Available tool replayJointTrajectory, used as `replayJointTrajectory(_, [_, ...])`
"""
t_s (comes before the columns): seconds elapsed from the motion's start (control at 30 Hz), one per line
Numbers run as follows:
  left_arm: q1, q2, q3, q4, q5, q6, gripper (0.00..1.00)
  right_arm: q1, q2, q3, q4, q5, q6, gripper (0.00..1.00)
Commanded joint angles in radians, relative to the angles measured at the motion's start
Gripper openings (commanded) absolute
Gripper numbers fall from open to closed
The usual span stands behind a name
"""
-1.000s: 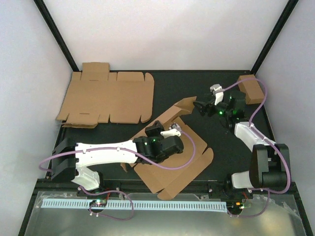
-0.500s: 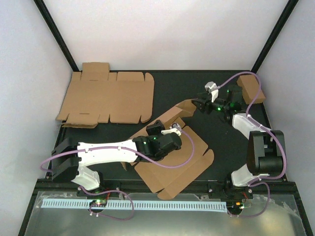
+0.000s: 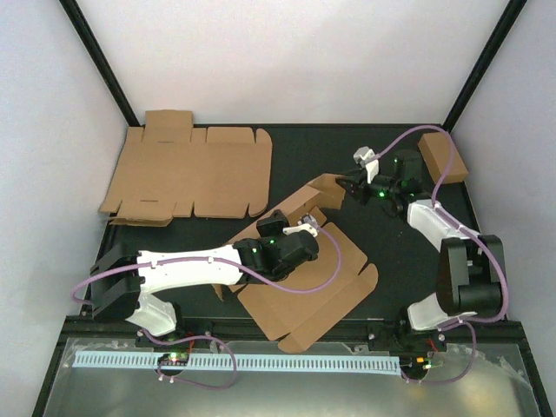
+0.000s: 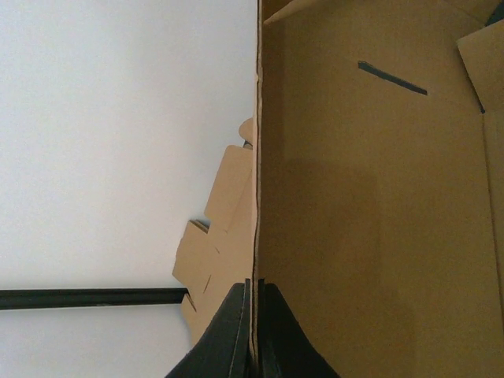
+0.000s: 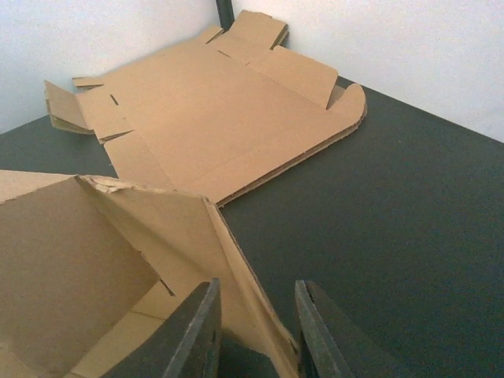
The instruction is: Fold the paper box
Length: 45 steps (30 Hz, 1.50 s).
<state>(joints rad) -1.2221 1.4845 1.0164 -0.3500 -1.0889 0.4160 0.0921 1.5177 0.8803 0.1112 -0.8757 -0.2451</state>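
Observation:
The paper box (image 3: 326, 278) lies half-folded mid-table, a brown die-cut sheet with one long wall and a far end flap (image 3: 323, 188) raised. My left gripper (image 3: 276, 224) is shut on that raised wall. In the left wrist view its gripper (image 4: 254, 285) pinches the wall's thin edge, with the box's inner face (image 4: 370, 220) to the right. My right gripper (image 3: 346, 187) is at the far end flap. In the right wrist view its gripper (image 5: 256, 285) stands open astride the flap's slanted edge (image 5: 236, 260), which lies nearer one finger (image 5: 311, 323), with a gap at the other.
A second flat cardboard sheet (image 3: 187, 174) lies at the back left, also in the right wrist view (image 5: 213, 118). A small closed brown box (image 3: 443, 156) sits at the back right corner. Black frame posts (image 3: 104, 61) stand at the rear corners.
My right arm has swung left to the box's far flap, and its jaws have narrowed around the flap's edge. The left gripper keeps its hold, shifted only slightly.

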Motion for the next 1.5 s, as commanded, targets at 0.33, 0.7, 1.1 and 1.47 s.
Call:
replayJointTrajectory(0.33, [0.006,-0.007,0.031,-0.008,-0.013,-0.029,0.02,0.077,-0.233,-0.075,-0.034,0.131,0.082,0.09])
replayJointTrajectory(0.7, [0.006,-0.008,0.040,-0.059,-0.052,-0.065,0.02,0.222,-0.306,-0.085,-0.082,0.264,0.157,0.02])
replayJointTrajectory(1.1, [0.006,-0.017,0.045,-0.090,-0.072,-0.080,0.02,0.282,-0.386,-0.114,-0.073,0.348,0.318,0.02])
replayJointTrajectory(1.47, [0.015,-0.032,0.057,-0.095,-0.047,-0.089,0.02,0.313,-0.379,-0.048,-0.133,0.388,0.375,0.01])
